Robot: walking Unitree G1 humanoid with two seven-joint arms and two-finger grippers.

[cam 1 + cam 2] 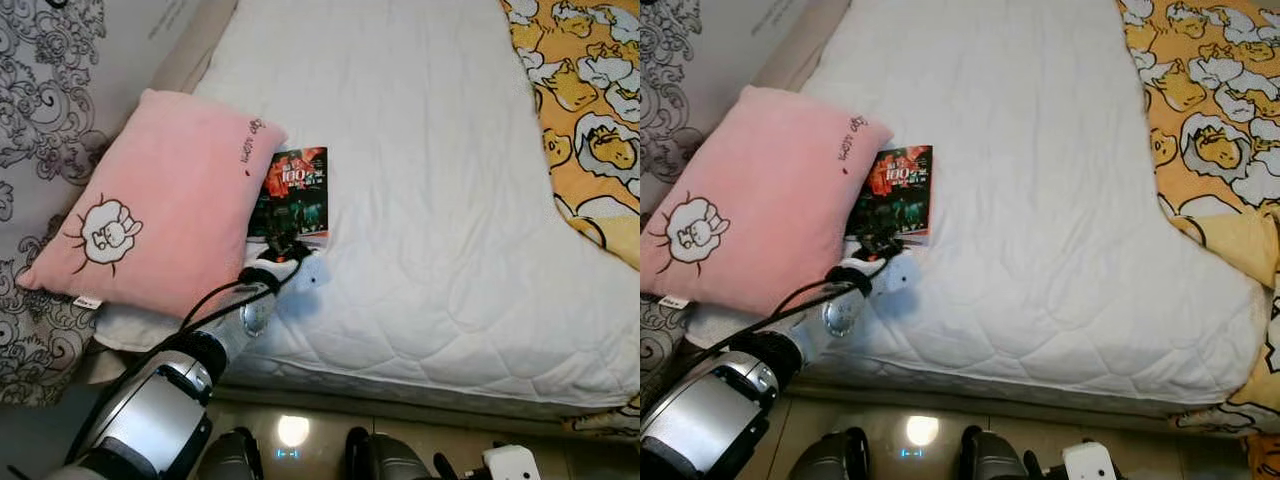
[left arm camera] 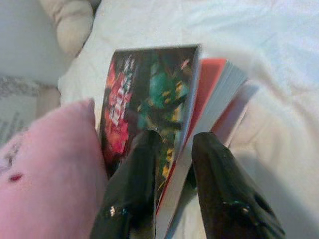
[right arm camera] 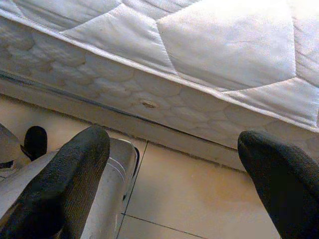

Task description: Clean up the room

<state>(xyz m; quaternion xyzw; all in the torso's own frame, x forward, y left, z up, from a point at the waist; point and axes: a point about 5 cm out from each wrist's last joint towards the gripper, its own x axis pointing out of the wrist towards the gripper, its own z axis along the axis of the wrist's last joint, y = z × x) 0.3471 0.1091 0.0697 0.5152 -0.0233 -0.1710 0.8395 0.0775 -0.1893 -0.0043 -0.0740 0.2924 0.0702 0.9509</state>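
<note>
While the book (image 1: 294, 196) lies on the white mattress (image 1: 430, 200) beside the pink pillow (image 1: 160, 200), left gripper (image 2: 172, 144) clamps its near edge, lifting pending; right gripper (image 3: 174, 164) hangs spread.

Left claw (image 2: 172, 149) reaches forward, fingers nearly closed; right claw (image 3: 174, 164) hangs spread wide.

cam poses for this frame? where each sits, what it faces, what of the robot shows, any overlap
Left and right eye: head, looking down on the bed, pink pillow and book; left arm reaches in, left gripper at the book.
Left wrist: along its fingers, shut on the book's near edge.
Right wrist: low, facing mattress side and floor; open right gripper.
Shared: book and pillow, eyes and left wrist.
</note>
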